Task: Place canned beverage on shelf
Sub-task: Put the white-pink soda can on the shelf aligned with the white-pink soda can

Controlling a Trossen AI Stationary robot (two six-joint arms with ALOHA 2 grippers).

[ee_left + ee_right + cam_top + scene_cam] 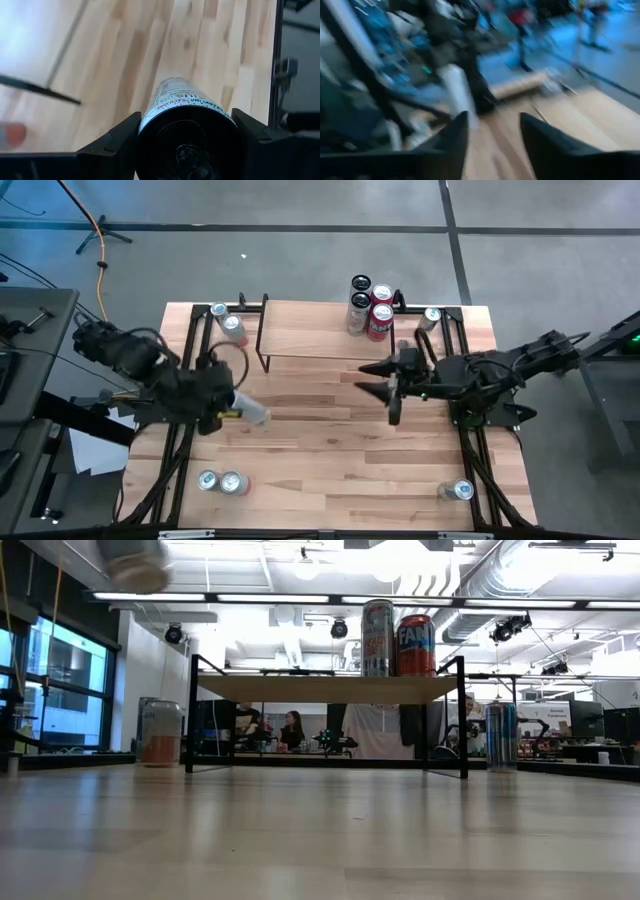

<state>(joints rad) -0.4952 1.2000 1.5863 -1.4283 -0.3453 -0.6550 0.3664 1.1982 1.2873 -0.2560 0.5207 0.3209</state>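
left gripper [185, 145] clamps can [186, 107]; label readable only from wrist; right gripper [385, 385] apart, empty.

Two black jointed arms [150, 365], black looping cables, wedge-shaped dark jaws.

Light wood plank table [330, 450], black frame rails down both sides. Shelf [310, 340] at 12 o'clock, touching the far edge; four cans [368, 308] clustered upright on its 3 o'clock end. Two cans [227, 322] on the tabletop at 11 o'clock, one can [431, 317] at 1, a pair [221, 482] at 7, single can [460, 491] at 5.
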